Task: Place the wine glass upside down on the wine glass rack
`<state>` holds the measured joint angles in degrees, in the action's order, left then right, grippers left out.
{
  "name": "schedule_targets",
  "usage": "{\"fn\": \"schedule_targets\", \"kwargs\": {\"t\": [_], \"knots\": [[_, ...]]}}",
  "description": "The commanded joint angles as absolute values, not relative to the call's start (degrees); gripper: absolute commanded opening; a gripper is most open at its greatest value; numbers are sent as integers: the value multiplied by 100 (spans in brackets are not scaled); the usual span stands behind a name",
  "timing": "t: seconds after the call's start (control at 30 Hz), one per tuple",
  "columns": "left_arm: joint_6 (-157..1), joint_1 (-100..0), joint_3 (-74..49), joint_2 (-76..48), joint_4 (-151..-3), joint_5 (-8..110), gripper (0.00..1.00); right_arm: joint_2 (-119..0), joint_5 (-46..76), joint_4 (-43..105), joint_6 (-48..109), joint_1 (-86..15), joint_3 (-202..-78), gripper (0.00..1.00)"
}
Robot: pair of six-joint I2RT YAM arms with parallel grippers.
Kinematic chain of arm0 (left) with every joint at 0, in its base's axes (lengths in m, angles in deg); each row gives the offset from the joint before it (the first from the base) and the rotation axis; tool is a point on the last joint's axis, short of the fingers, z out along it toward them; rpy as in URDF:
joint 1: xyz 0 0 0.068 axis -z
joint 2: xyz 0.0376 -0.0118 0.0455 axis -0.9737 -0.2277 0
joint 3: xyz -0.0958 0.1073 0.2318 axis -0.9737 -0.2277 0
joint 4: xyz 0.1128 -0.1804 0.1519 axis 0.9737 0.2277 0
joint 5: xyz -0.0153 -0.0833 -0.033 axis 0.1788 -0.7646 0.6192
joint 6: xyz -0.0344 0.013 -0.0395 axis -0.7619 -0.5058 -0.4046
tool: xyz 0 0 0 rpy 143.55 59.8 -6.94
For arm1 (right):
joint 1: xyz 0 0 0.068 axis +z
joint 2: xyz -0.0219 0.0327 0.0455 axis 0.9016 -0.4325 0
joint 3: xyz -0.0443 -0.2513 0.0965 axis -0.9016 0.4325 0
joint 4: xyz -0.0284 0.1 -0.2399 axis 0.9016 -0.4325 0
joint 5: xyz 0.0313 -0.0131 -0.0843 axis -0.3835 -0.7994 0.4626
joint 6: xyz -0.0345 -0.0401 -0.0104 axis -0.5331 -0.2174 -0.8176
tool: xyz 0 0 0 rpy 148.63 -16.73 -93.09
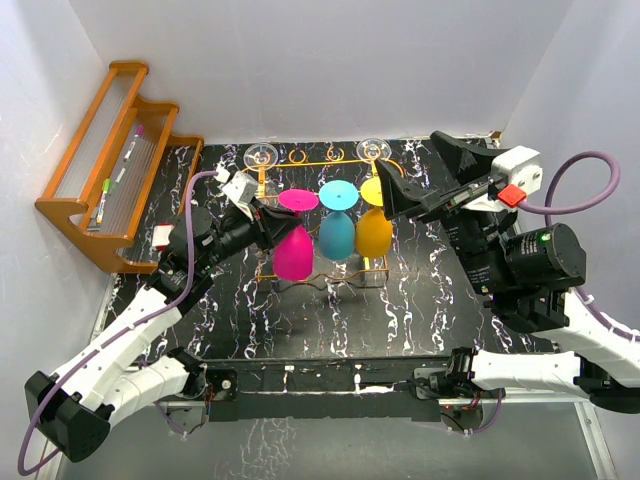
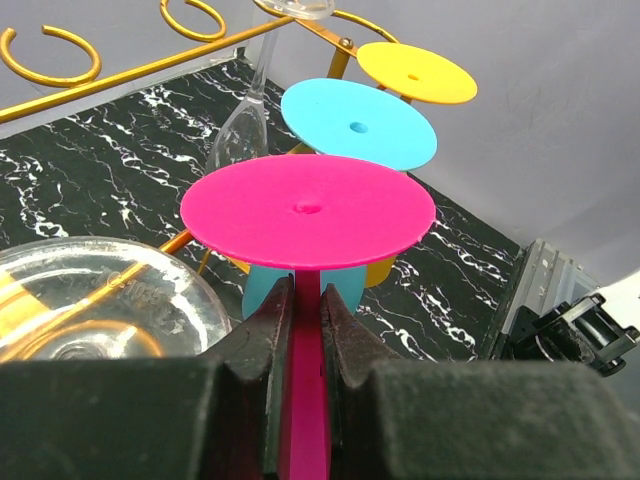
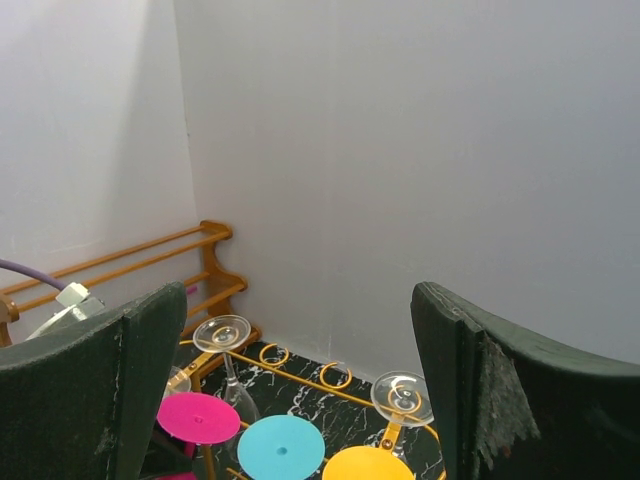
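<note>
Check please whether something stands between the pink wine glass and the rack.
Nothing visible does. The left gripper, shut on the stem, holds the pink glass upside down at the rack's left end, right beside the blue glass.

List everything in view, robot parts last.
wine glass rack: 1, orange wire, back-centre of mat
pink wine glass: 1, upside down at rack's left end
blue wine glass: 1, upside down, middle
yellow wine glass: 1, upside down, right
clear wine glasses: at least 2, upside down, rack's back rail
wooden shelf: 1, orange-brown, back left
pens: 2, on shelf
mat: 1, black, white marbling
left gripper: shut on pink stem
right gripper: open, empty
</note>
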<state>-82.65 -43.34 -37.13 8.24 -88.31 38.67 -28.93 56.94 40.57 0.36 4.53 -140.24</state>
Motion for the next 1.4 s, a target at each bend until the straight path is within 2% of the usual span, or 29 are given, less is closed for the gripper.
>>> {"fn": "schedule_targets", "kwargs": {"t": [0.0,0.27,0.47,0.6,0.67,0.8,1.07,1.37], "knots": [[-8193,-4370,-3812,873,-8948,4017,1,-2835,5592,4016,133,475,-14064,98],[-8237,-4456,-3798,802,-8890,4091,10,-3040,5151,2921,225,479,-14467,98],[-8354,-4563,-3796,811,-8891,4082,11,-3791,3804,965,0,480,-14990,98],[-8378,-4602,-3795,846,-8840,4062,11,-4797,4417,56,-14,473,-15215,98],[-8378,-4602,-3803,863,-8828,4054,11,-5104,4260,-186,108,279,-15277,98],[-8382,-4601,-3798,872,-8818,4045,11,-5135,3033,94,371,-526,-15186,98],[-8431,-4602,-3808,855,-8889,4018,12,-5015,3250,771,252,-845,-14990,99],[-8422,-4606,-3750,848,-8854,4009,11,-5030,2682,638,359,-849,-14958,99]]}}
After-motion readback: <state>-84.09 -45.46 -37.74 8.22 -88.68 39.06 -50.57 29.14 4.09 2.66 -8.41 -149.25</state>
